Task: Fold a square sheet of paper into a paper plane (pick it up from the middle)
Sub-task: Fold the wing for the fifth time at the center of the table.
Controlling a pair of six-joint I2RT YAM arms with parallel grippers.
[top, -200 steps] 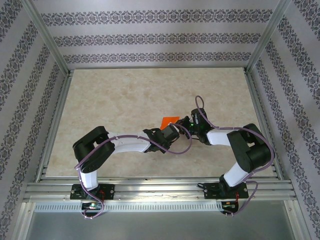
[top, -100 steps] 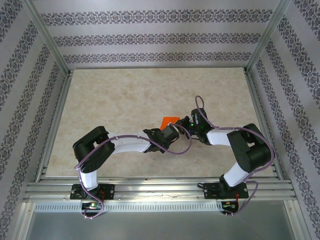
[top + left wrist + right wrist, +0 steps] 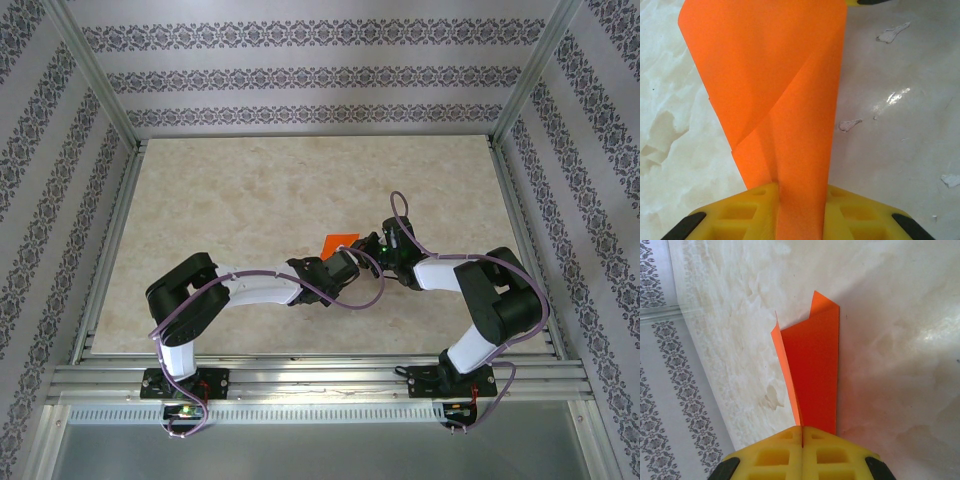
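- Your paper [image 3: 340,241] sits near the middle of the table [image 3: 230,200], between the two wrists. From above, one orange corner peeks out on the far side of the left gripper [image 3: 345,258].
- In the left wrist view the left gripper's yellow fingers [image 3: 740,215] stand a narrow way apart. The folded paper [image 3: 775,75] fills the gap between them, but they have not closed on it yet.
- From those fingers the paper fans out wider. A slanting crease runs across it, and one flap overlaps another.
- The right gripper [image 3: 802,432] has its jaws pressed fully together. An edge of the paper [image 3: 812,370] is nipped in the seam between them.
- In the right wrist view the paper is folded into a narrow double strip. A small pointed flap stands at its far end, and its shadow falls on the table to the right.
- From above, both forearms reach in toward the centre and meet there, with the right gripper [image 3: 385,245] just beside the left one. They cover most of the paper.
- Purple cables [image 3: 345,295] loop along both arms, and one arcs above the right wrist.
- A few small pale scuffs [image 3: 892,32] mark the table right of the paper, the nearest almost against its edge.
- Patterned walls [image 3: 300,75] and metal posts [image 3: 95,80] enclose the table, and slotted rails [image 3: 320,380] run along the near edge by the arm bases.
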